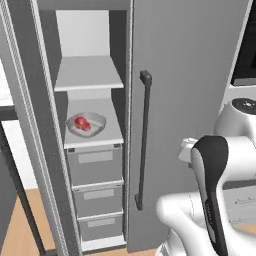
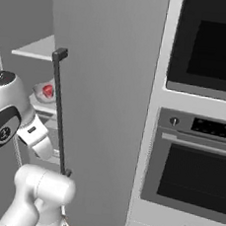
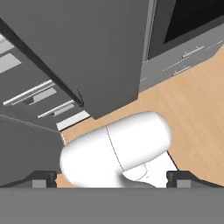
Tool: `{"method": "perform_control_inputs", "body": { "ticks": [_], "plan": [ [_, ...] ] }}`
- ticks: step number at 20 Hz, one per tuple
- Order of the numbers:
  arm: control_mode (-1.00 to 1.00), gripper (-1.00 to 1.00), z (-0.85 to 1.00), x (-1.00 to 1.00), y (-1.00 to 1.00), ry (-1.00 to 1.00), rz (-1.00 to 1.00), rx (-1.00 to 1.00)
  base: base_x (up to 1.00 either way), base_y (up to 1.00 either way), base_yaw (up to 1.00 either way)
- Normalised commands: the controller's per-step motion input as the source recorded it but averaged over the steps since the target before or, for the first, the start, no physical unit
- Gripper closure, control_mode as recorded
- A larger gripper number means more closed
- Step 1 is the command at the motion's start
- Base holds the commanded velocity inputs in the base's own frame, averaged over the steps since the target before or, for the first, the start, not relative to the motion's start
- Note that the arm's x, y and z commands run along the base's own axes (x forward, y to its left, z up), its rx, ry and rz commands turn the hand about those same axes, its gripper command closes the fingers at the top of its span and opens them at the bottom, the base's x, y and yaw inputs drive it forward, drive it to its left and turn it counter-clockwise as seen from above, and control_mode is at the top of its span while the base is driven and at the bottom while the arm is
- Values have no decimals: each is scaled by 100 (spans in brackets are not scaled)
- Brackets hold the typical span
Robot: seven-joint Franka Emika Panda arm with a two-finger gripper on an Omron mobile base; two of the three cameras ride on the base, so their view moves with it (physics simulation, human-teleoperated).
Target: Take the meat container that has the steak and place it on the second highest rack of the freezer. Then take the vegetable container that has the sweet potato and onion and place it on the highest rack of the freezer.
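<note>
The freezer (image 1: 185,100) stands with its left side open and its right door shut behind a long dark bar handle (image 1: 144,140). Inside, the meat container (image 1: 98,120) with the red steak (image 1: 81,122) rests on the second highest rack (image 1: 112,134). The highest rack (image 1: 89,72) above it is bare. From the right base view the steak (image 2: 48,91) peeks out behind the handle (image 2: 60,114). My gripper (image 3: 112,179) is open and holds nothing, pointing down at the floor in front of the freezer, at about the height of the steak's rack. The vegetable container, sweet potato and onion are out of view.
Three grey drawers (image 1: 95,162) stack under the racks. A black microwave (image 2: 212,42) and oven (image 2: 197,174) fill the column right of the freezer. The opened freezer door (image 1: 25,125) stands at the left. Wooden floor (image 3: 192,109) lies below.
</note>
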Motion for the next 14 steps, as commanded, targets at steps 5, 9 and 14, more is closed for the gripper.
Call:
{"method": "perform_control_inputs", "body": {
  "ticks": [5,9,14],
  "plan": [
    [100,-100,0,0,0,0,0,0,27,-100,0],
    [100,-100,0,0,0,0,0,0,29,-100,0],
    [100,-100,0,0,0,0,0,0,29,-100,0]
  ]
}}
